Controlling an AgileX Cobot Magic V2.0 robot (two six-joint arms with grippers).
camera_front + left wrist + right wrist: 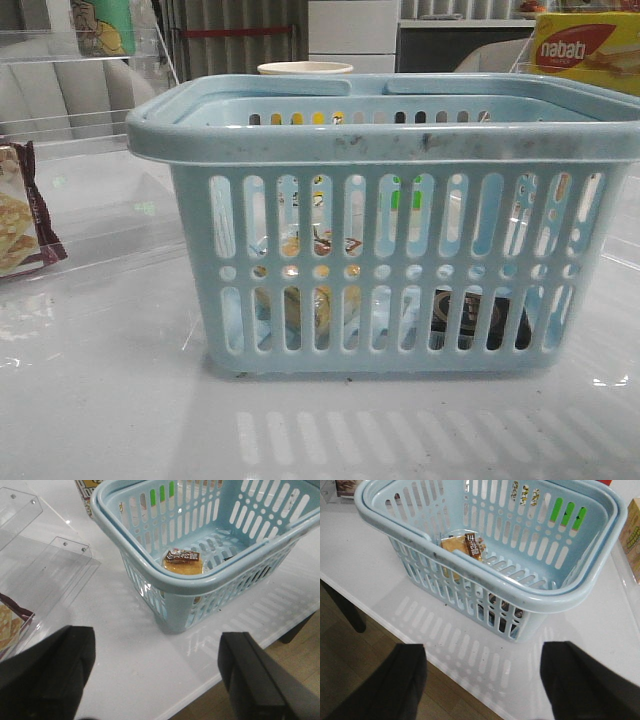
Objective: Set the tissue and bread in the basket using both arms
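**Both items lie in the basket; arms hang clear and empty**

The task looks to be at its close. On the left, the left gripper [155, 675] hovers over the near table edge, jaws spread wide, holding and touching nothing. In the middle, the light blue basket [380, 135] holds the bread [183, 562] on its floor toward the left; the tissue [480, 318] shows dark through the slots at the right. The right gripper [482, 680] is likewise spread and empty. Judged from this, nothing remains but keeping both arms clear.
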